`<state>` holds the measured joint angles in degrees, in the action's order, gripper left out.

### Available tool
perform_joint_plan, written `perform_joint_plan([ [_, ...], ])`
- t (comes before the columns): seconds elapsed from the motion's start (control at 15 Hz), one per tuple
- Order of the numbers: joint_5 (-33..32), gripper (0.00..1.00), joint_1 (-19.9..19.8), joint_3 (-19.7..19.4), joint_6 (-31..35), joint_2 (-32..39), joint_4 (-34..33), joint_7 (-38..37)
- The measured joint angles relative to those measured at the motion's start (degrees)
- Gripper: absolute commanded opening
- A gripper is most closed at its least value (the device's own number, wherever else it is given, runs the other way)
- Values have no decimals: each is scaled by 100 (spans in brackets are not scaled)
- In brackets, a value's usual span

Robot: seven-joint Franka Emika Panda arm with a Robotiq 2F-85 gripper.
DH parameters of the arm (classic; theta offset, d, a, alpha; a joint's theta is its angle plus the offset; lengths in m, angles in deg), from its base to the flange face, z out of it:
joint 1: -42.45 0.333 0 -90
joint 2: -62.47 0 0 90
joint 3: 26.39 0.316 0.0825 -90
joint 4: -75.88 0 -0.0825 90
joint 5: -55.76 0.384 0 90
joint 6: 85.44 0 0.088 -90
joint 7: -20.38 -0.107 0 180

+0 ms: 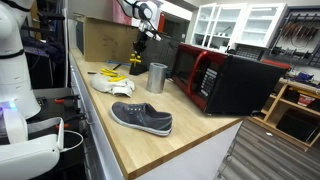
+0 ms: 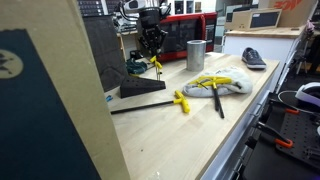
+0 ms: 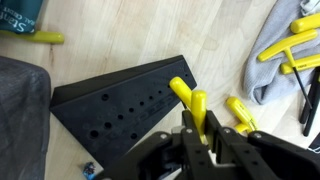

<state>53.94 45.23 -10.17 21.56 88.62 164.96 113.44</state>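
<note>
Pinching a yellow key (image 3: 186, 96) tight, the hand (image 3: 200, 135) over the black holed rack (image 3: 115, 105).

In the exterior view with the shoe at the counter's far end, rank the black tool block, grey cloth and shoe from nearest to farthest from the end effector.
Measured from the end effector, shut on a yellow-handled key:
1. black tool block, directly beneath it.
2. grey cloth, mid-counter near the front edge.
3. shoe, at the counter's far end.
</note>
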Motion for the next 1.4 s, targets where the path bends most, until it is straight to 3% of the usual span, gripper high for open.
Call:
perform_joint_plan([
  [0.07,0,4,0,0,0,0,0,0],
  [0.4,1,4,118,-118,22,13,2,-344],
  [1.4,-197,4,290,-197,205,14,3,-304],
])
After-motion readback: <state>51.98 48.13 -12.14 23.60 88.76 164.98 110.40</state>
